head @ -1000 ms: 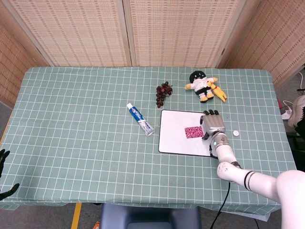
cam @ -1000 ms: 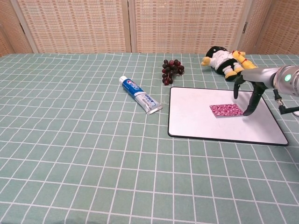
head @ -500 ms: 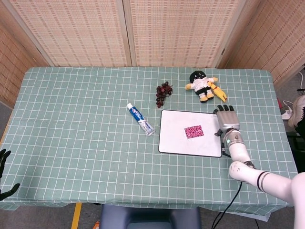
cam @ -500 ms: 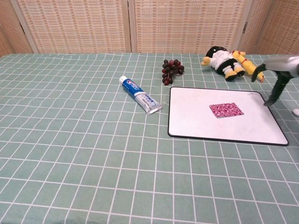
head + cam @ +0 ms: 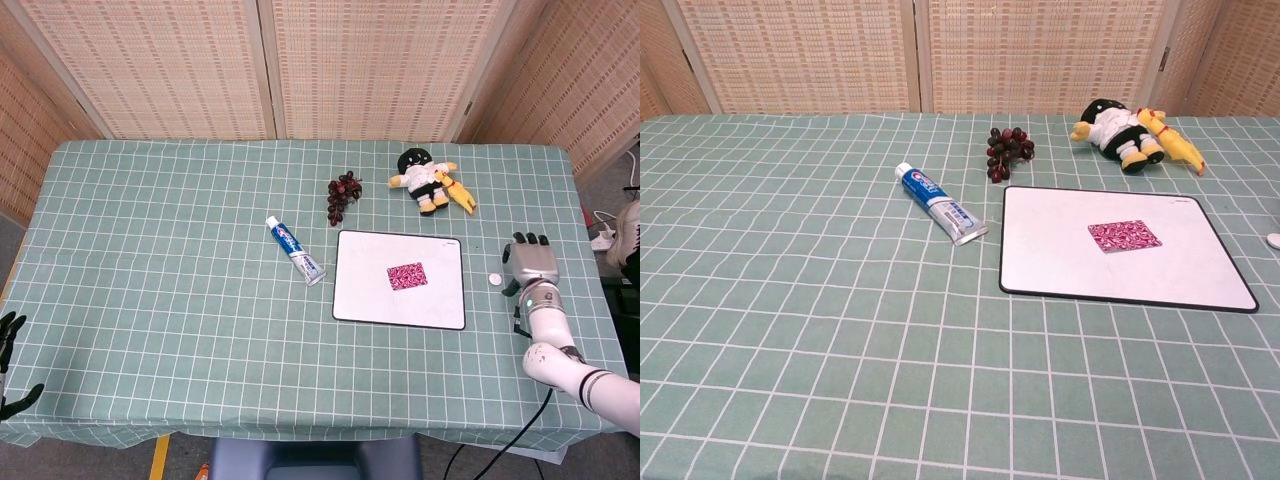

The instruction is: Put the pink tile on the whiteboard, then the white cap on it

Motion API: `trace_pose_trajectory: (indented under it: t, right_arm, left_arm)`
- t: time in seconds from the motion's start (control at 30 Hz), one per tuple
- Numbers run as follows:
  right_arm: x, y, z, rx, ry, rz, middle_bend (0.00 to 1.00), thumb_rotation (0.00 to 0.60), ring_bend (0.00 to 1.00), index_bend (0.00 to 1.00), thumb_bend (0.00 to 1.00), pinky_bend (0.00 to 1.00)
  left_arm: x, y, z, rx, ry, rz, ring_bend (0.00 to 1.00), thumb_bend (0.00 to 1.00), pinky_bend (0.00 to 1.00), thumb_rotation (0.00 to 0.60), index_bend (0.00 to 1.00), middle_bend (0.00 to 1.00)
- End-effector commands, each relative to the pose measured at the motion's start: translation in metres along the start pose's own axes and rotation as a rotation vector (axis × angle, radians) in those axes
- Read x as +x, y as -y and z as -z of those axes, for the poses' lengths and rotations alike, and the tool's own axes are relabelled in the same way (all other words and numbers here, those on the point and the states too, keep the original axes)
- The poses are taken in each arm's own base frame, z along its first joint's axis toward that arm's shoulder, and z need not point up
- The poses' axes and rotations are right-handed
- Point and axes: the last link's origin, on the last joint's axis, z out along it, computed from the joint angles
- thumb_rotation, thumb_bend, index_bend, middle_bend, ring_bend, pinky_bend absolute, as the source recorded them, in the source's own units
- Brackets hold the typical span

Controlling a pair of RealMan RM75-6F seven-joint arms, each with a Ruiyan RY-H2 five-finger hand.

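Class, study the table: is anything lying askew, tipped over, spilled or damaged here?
Nothing is spilled or broken. The doll lies on its back behind the whiteboard, and the toothpaste tube lies diagonal to the cloth's grid. The pink tile sits flat on the board.

— What do you have on the table, counted?

— You have one whiteboard [image 5: 400, 278], one pink tile [image 5: 406, 276], one white cap [image 5: 494, 280] and one toothpaste tube [image 5: 296, 250].

— And the rest?

— One bunch of grapes [image 5: 343, 195] (dark ones), one doll [image 5: 428, 180], one yellow toy, and two hands: right hand [image 5: 532, 264], left hand [image 5: 10, 365].
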Motion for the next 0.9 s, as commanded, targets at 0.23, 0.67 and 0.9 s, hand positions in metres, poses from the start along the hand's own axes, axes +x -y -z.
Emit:
trace_pose_trajectory:
  t: [0.23, 0.67, 0.9]
  right_arm:
    - [-0.01, -0.004, -0.007, -0.008, -0.004, -0.008, 0.05, 0.6, 0.0, 0.42, 0.0, 0.02]
    - [-0.016, -0.002, -0.019, -0.002, -0.027, -0.052, 0.05, 0.6, 0.0, 0.44, 0.0, 0.02]
    - [-0.021, 0.004, -0.024, -0.001, -0.025, -0.047, 0.05, 0.6, 0.0, 0.46, 0.0, 0.02]
  left_arm:
    - [0.0, -0.002, -0.001, -0.004, -0.016, -0.003, 0.0, 0.16, 0.0, 0.6, 0.0, 0.0]
    - [-0.001, 0.0, -0.002, 0.011, -0.023, -0.016, 0.0, 0.16, 0.0, 0.6, 0.0, 0.0]
    - [-0.001, 0.001, -0.002, 0.013, -0.021, -0.013, 0.0, 0.16, 0.0, 0.6, 0.0, 0.0]
